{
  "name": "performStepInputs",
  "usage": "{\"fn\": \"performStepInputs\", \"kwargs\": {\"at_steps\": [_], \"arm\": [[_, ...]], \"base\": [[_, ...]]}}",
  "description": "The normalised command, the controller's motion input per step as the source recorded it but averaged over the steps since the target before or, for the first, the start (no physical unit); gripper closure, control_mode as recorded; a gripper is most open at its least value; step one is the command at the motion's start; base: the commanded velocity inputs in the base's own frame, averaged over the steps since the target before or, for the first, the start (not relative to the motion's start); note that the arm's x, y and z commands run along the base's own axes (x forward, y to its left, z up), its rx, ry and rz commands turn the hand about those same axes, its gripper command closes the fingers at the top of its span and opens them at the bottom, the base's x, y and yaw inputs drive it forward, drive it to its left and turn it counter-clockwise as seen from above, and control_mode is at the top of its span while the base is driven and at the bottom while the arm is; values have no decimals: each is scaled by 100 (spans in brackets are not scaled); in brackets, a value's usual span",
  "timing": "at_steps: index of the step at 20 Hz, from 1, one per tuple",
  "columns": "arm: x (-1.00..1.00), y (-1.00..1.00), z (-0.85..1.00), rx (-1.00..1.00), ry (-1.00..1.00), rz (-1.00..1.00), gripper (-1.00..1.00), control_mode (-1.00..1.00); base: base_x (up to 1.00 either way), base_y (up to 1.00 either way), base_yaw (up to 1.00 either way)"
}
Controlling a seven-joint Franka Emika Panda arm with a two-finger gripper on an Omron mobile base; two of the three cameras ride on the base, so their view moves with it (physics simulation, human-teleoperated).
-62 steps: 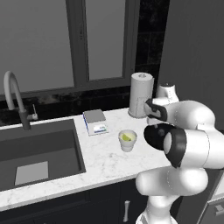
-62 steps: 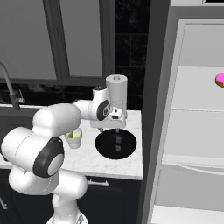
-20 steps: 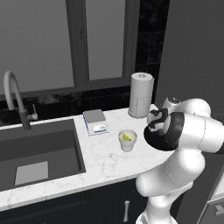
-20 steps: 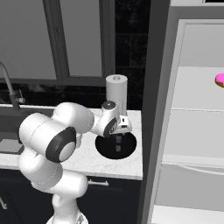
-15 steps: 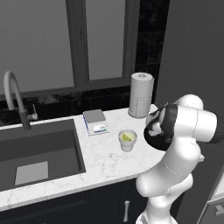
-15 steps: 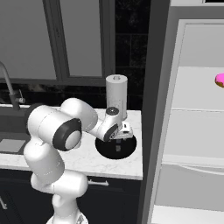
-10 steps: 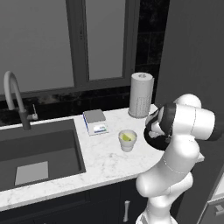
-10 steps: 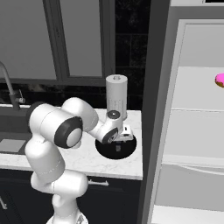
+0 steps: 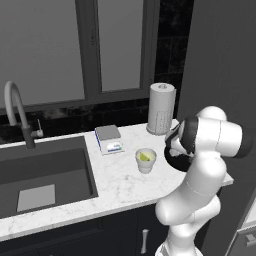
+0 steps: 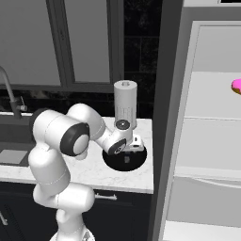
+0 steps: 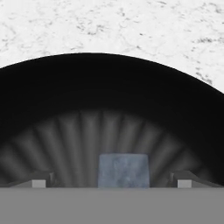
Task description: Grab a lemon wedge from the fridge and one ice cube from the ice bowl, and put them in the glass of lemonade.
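Your gripper (image 11: 112,181) is lowered into the ice bowl (image 10: 123,162), the shallow black dish on the marble counter (image 9: 115,182), and its jaws stand spread wide with nothing clamped between them. In the hand view you see one pale blue-grey ice cube (image 11: 123,170) lying on the ribbed black floor of the ice bowl, centred in the gap between your two fingertips (image 11: 40,181), with clear space on either side of it, so neither tip touches it. In the right base view the wrist hangs directly over the ice bowl, with the tall white perforated cylinder (image 10: 125,104) standing just behind the ice bowl against the dark wall. The glass of lemonade (image 9: 146,160) sits on the counter near the ice bowl, on the side toward the sink (image 9: 45,175), with yellow-green liquid showing in it; a wedge floats there. On the other side of the ice bowl, the fridge (image 10: 207,141) stands open, showing pale grey shelves, and a pink-iced doughnut (image 10: 236,85) rests on an upper shelf. A small scale (image 9: 109,138) lies beyond the glass, farther from the ice bowl.
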Motion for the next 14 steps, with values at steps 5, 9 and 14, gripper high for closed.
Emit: {"fn": "performStepInputs", "kwargs": {"at_steps": [5, 9, 14], "arm": [[0, 0, -23, 0, 1, -2, -100, -100], [0, 0, -28, 0, 4, 0, -100, -100], [0, 0, -2, 0, 4, 0, 100, -100]], "base": [[0, 0, 0], [0, 0, 0], [0, 0, 0]]}}
